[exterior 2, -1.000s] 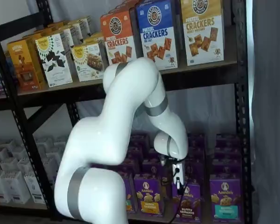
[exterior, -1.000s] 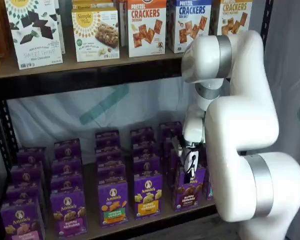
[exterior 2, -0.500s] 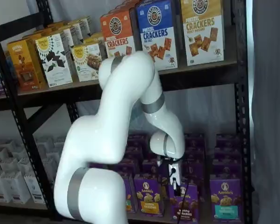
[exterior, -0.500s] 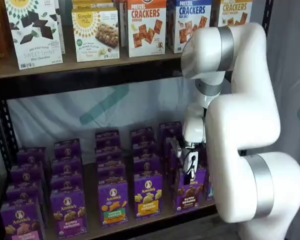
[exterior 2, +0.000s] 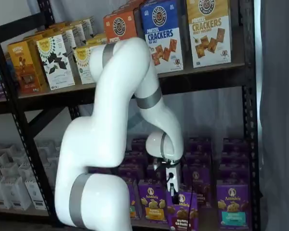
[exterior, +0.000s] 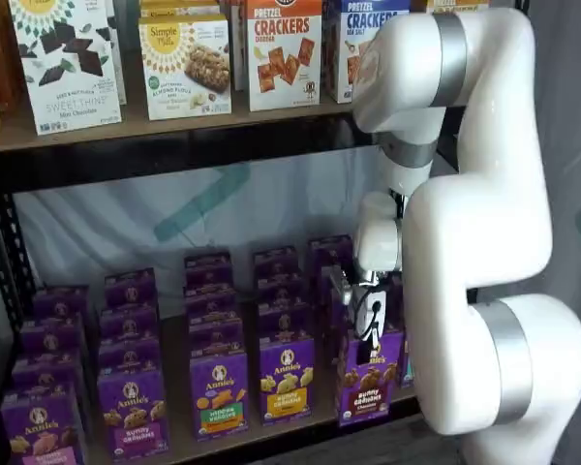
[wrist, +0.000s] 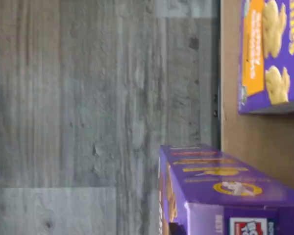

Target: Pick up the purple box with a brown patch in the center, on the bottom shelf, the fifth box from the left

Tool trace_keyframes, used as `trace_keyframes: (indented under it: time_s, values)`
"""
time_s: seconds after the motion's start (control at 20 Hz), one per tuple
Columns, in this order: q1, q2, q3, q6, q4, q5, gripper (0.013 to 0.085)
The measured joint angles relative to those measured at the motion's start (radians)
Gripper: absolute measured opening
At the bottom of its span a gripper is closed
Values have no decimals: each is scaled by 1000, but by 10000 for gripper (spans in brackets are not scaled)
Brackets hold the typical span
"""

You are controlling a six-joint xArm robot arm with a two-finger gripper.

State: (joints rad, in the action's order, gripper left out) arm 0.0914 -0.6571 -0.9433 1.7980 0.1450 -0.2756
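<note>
The purple box (exterior: 368, 380) with brown bunny crackers at its centre stands at the front edge of the bottom shelf (exterior: 176, 407), tilted slightly forward of its row. It also shows in a shelf view (exterior 2: 181, 212). My gripper (exterior: 366, 327) reaches down from the white arm, and its black fingers are shut on the box's top; it also shows in a shelf view (exterior 2: 172, 186). In the wrist view the box (wrist: 220, 188) juts out past the edge of the tan board (wrist: 257, 132) over the grey floor.
Rows of purple Annie's cartons fill the bottom shelf, a yellow-green centred one (exterior: 287, 380) right beside the held box and a teal-banded one (exterior 2: 232, 205) on its other side. Cracker boxes (exterior: 284, 53) stand on the upper board. Black rack posts (exterior 2: 250, 120) frame the shelves.
The gripper has drawn the purple box forward and slightly up, out of its row toward the shelf's front edge. The arm's elbow has risen and swung back.
</note>
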Motion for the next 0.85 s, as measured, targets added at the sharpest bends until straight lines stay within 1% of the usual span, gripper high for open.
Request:
trace_keyframes:
  time_s: [0.05, 0.25, 0.35, 0.5, 0.85]
  values:
    - [-3, 23, 24, 19, 23, -7, 290]
    - [-11, 98, 97, 59, 74, -31, 290]
    - [-13, 136, 133, 71, 90, -40, 290]
    - [-17, 190, 182, 79, 102, -46, 290]
    - [-22, 294, 270, 70, 100, -73, 290]
